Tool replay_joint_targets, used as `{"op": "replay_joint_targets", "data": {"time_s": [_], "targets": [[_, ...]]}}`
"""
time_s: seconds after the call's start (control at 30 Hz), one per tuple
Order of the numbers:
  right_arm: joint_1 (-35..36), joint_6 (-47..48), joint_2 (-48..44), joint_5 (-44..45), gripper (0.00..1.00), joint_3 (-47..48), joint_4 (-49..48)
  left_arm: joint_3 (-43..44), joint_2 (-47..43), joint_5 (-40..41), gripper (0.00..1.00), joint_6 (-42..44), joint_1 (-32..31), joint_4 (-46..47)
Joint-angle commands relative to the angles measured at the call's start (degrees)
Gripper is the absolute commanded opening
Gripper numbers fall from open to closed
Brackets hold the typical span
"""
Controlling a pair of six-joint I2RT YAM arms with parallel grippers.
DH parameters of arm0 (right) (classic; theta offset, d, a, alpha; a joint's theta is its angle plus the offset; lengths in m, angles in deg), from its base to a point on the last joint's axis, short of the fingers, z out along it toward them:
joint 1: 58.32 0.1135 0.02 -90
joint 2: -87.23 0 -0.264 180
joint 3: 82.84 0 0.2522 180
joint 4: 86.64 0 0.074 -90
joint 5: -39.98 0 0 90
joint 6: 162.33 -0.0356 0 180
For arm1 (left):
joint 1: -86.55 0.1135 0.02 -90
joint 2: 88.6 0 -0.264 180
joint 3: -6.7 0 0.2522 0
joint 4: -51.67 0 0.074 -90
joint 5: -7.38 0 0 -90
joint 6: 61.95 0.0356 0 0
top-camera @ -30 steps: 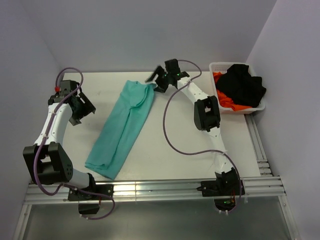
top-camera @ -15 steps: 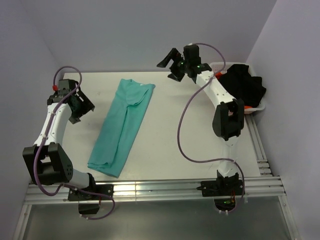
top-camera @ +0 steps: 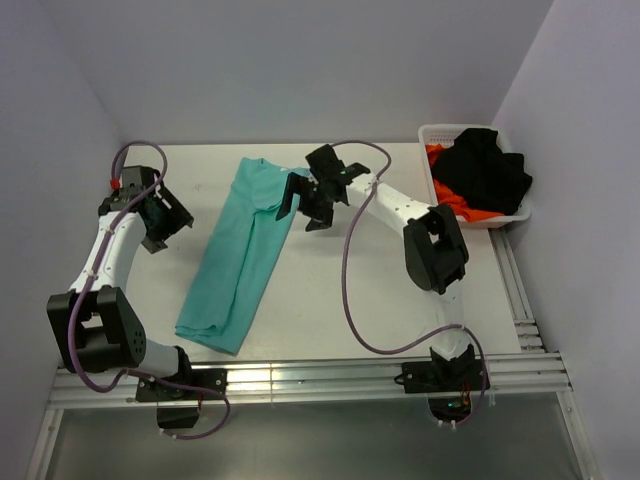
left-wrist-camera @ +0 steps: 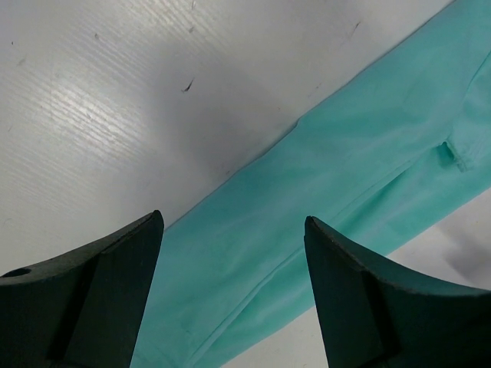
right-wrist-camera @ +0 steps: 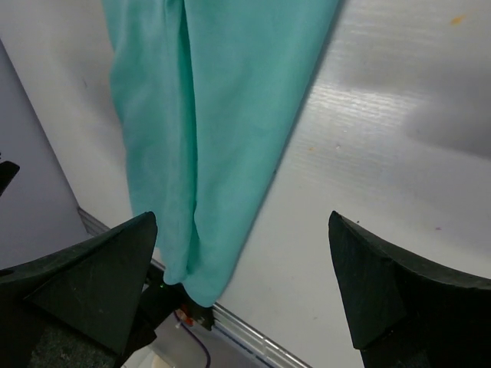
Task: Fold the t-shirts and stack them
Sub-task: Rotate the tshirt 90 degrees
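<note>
A teal t-shirt (top-camera: 245, 255) lies folded into a long narrow strip on the white table, running from the far middle down to the near left. It also shows in the left wrist view (left-wrist-camera: 322, 207) and the right wrist view (right-wrist-camera: 207, 115). My right gripper (top-camera: 305, 205) is open and empty, just right of the strip's far end. My left gripper (top-camera: 165, 222) is open and empty, to the left of the strip. A black t-shirt (top-camera: 485, 170) and an orange t-shirt (top-camera: 450, 200) lie in the white basket (top-camera: 432, 132) at the far right.
The table's near edge is a metal rail (top-camera: 300, 380) where both arm bases are bolted. Lilac walls close the space at the back and both sides. The right arm's cable (top-camera: 350, 290) loops over the table.
My right gripper swung from the strip's far end up toward the basket and has come back down beside that end. The shirt's far end lies flatter. The left gripper barely moved.
</note>
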State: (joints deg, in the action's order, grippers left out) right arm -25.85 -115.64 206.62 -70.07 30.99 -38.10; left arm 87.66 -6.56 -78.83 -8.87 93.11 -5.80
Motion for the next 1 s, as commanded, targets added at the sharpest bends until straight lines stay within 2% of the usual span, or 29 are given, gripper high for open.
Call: {"op": "replay_joint_targets", "data": {"time_s": [0.0, 0.2, 0.53, 0.63, 0.77, 0.93, 0.97], "targets": [[1.2, 0.9, 1.5, -0.1, 1.0, 1.3, -0.1, -1.7, -3.7, -0.8, 0.81, 0.1, 0.2, 1.6], [4.3, 3.0, 9.3, 1.9, 0.98, 6.2, 2.2, -3.2, -6.1, -0.9, 0.81, 0.4, 0.2, 1.5], [7.1, 3.5, 19.4, 4.1, 0.91, 21.6, 8.1, -4.4, -7.9, -1.2, 0.81, 1.0, 1.1, 1.3], [7.3, 3.1, 20.8, 3.4, 0.8, 22.9, 8.0, -5.1, -8.3, -1.2, 0.81, 1.2, 1.3, 1.5], [7.3, 3.1, 21.6, 3.5, 0.57, 22.9, 8.4, -5.4, -8.3, -1.2, 0.81, 1.7, 1.9, 1.6], [7.3, 3.9, 21.6, 4.1, 0.51, 22.4, 9.1, -5.0, -7.5, -1.3, 0.81, 2.0, 2.7, 1.9], [7.3, 4.1, 21.6, 4.3, 0.46, 22.4, 9.2, -5.0, -7.4, -1.5, 0.81, 1.9, 2.7, 2.0]]}}
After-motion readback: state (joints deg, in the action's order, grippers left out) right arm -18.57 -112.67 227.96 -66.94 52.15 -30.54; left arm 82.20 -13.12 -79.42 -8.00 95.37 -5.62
